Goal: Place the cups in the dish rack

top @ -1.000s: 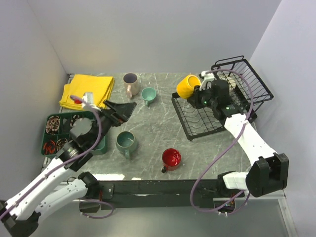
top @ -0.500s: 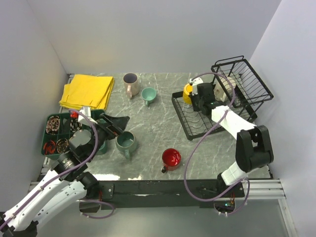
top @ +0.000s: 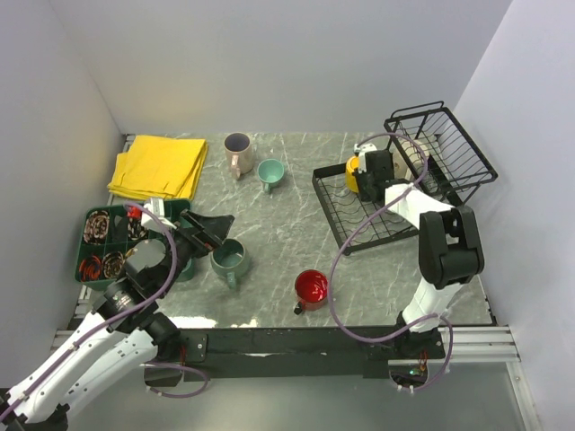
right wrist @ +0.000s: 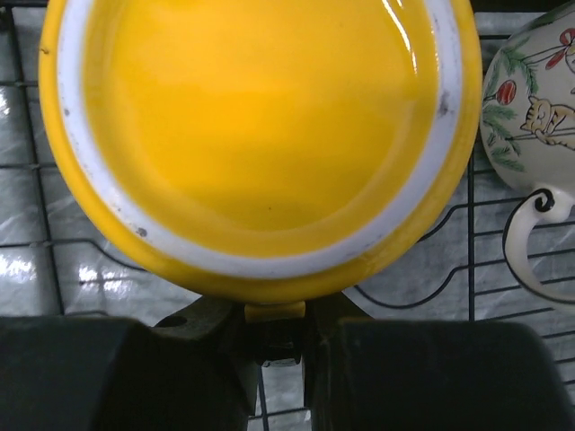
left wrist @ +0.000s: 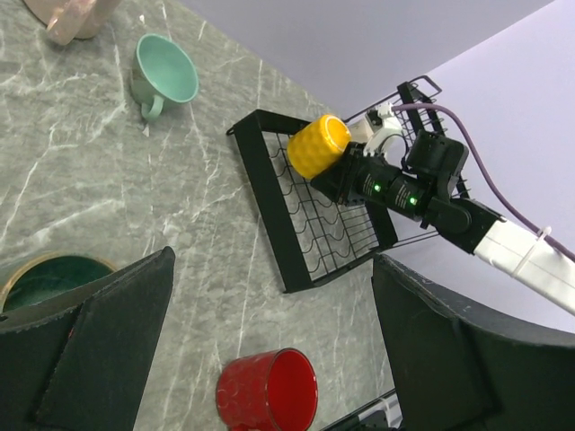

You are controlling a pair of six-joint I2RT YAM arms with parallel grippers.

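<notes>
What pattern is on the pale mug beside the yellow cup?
Pale mug: cream with a cat, green sprigs and red berries; clearest in right wrist view.

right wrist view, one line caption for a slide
Right gripper pinching the yellow mug by its handle over the dish rack, beside a cream patterned mug.

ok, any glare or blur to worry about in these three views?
Top external: sharp, evenly lit, bright glare patch on the marble table near its front edge. Left wrist: scene crisp, left pincer's fingers dark and soft. Right wrist: yellow mug fills the frame, slightly soft, with a glaze highlight at upper right.
</notes>
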